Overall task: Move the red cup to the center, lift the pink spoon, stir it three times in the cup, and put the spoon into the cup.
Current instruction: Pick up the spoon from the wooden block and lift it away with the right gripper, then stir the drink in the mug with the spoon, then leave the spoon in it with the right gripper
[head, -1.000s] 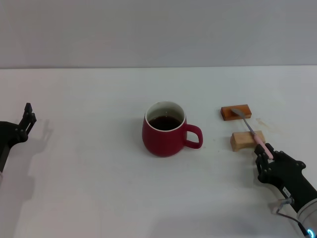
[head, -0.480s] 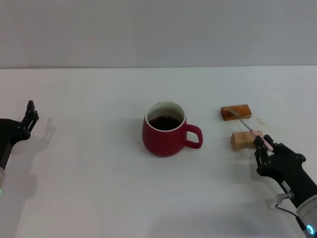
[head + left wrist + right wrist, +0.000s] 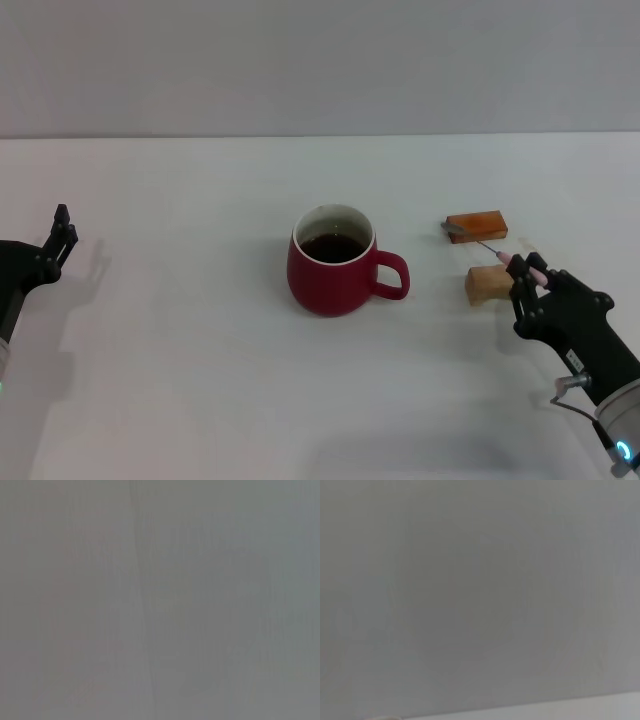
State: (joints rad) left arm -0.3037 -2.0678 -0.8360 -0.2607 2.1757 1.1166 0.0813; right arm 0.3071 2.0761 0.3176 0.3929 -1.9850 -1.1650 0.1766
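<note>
Since earlier frame: spoon (image 3: 497, 252) raised off tan block (image 3: 486, 283), bowl end near orange block (image 3: 476, 226), handle pinched in right gripper (image 3: 530, 272) fingers at lower right. Cup (image 3: 339, 262) mid-frame on table (image 3: 200, 380), unchanged. Left gripper (image 3: 62, 232) parked far left, fingers open.

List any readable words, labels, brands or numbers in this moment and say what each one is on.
None can be read.
The red cup is plain, with no print or logo.
The two wooden blocks carry no marks.
The pink spoon, held in the right gripper, shows no lettering.
The left gripper and the white table bear no text.
Both wrist views show only blank grey.
</note>
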